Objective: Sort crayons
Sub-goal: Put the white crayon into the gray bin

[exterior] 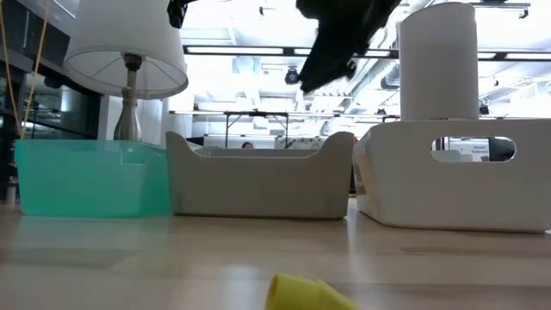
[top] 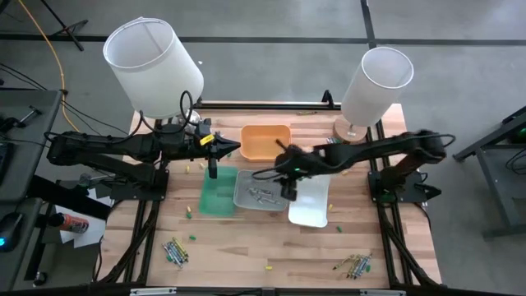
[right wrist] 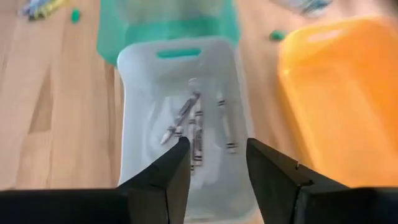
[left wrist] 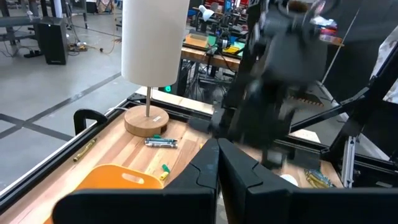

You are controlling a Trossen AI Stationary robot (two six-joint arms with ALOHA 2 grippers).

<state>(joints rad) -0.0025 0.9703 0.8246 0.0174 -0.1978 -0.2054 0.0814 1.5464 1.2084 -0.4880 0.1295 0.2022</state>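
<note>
Several grey crayons [right wrist: 193,127] lie on the floor of the grey tray [right wrist: 134,74], which stands between the green tray [top: 219,193] and the white tray [top: 310,204]. My right gripper [right wrist: 217,155] hangs open above the grey tray, tilted down, with nothing between its fingers; in the high view it is at the tray's right side [top: 288,191]. My left gripper [left wrist: 217,155] waits shut and empty, raised, near the orange tray [top: 265,141]. Loose crayons lie in heaps at the near left [top: 174,251] and near right [top: 355,265].
Two white-shaded lamps [top: 153,64] [top: 374,82] stand at the table's far corners. Single crayons lie scattered on the wood: a yellow one [top: 266,267] near the front edge, green ones [top: 191,214] left of the green tray, and a few [left wrist: 160,142] by the right lamp's base.
</note>
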